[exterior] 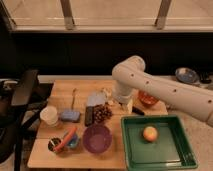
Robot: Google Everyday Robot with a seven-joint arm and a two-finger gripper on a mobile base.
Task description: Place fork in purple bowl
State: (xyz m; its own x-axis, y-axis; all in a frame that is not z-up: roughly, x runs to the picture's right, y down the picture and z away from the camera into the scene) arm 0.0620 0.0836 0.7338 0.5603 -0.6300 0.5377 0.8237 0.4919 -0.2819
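Observation:
The fork [74, 98] is a thin pale utensil lying lengthwise on the wooden table [60, 95], left of centre. The purple bowl [97, 138] sits empty near the table's front edge, below and right of the fork. My white arm reaches in from the right. Its gripper [124, 106] hangs pointing down over the table's right part, just above the green tray's far left corner. It is well to the right of the fork. The fingers stand open with nothing between them.
A green tray [172, 152] holds a round yellow-red fruit [149, 133]. An orange-red bowl [148, 99] sits behind the arm. Near the fork lie a blue sponge [70, 116], white cup [49, 114], black-handled utensil [89, 114], dark grapes [103, 112] and carrot [65, 138]. A black chair [22, 95] stands left.

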